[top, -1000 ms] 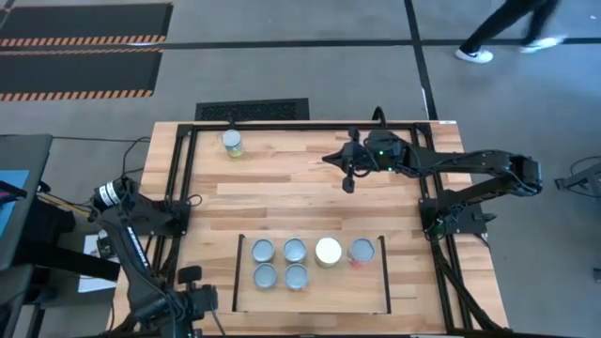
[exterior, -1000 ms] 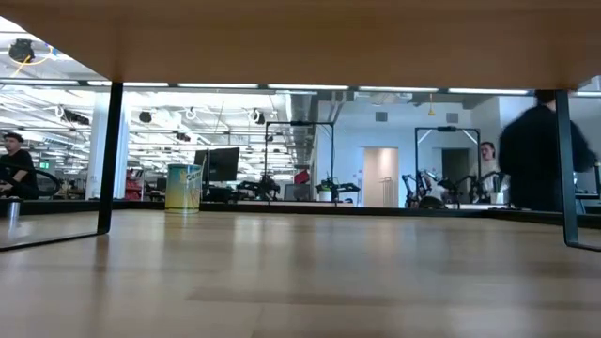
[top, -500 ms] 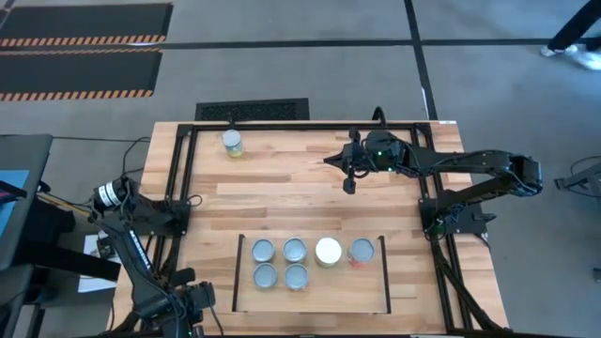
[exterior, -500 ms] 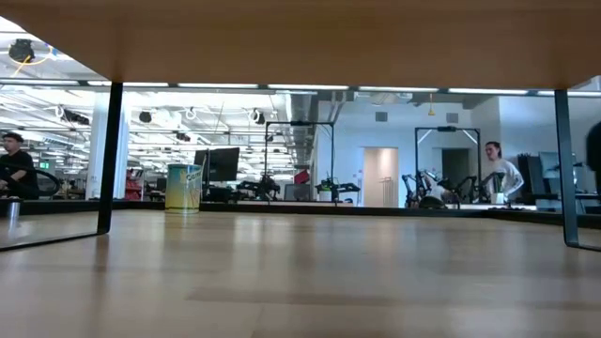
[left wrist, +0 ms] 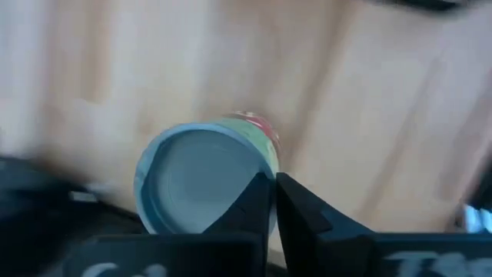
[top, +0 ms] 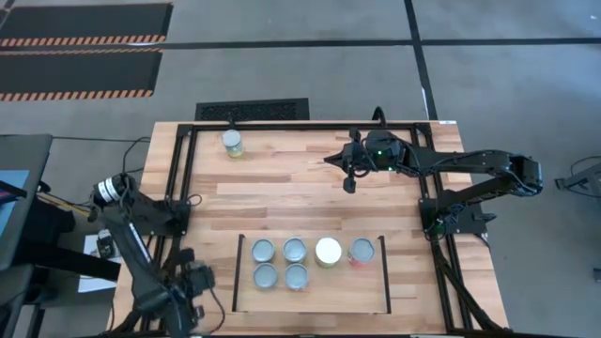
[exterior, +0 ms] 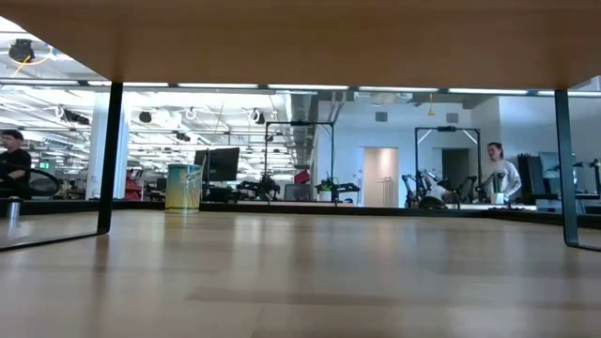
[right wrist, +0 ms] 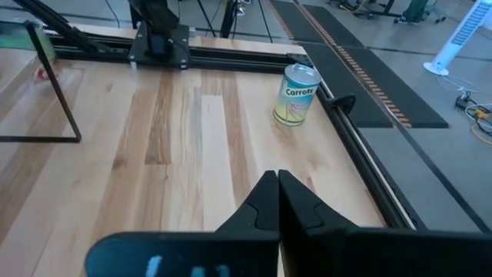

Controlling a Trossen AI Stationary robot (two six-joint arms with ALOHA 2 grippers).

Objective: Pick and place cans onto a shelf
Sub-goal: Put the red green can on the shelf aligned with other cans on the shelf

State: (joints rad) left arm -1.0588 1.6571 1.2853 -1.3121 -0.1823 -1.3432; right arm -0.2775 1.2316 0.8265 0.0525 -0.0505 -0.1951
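Six cans stand in two rows on the light-wood shelf [top: 347, 291]; one has a white top [top: 328, 251]. A yellow-green "Carrots" can [top: 232, 143] stands alone at the table's far left, and also shows in the right wrist view [right wrist: 297, 94] and the low view [exterior: 183, 187]. My right gripper [top: 347, 181] is shut and empty above the far middle of the table. My left gripper [top: 192, 282] is shut by the table's near left, left of the shelf. Its wrist view shows a silver-topped can [left wrist: 200, 181] just past the fingertips [left wrist: 261, 200]; my left arm hides this can in the high view. My left gripper's shut fingertips [left wrist: 261, 200] overlap the rim of the silver-topped can in the wrist view, which is blurred. I cannot tell whether they touch it.
A black tubular frame [top: 282, 125] runs around the table's edges, with arm mounts at left [top: 174, 211] and right [top: 451, 216]. Bare wood lies between the lone can and the shelf. People show in the room beyond the table [exterior: 496, 169].
My left gripper has moved a little toward the table's far edge. A person has walked out of view on the floor beyond the table.
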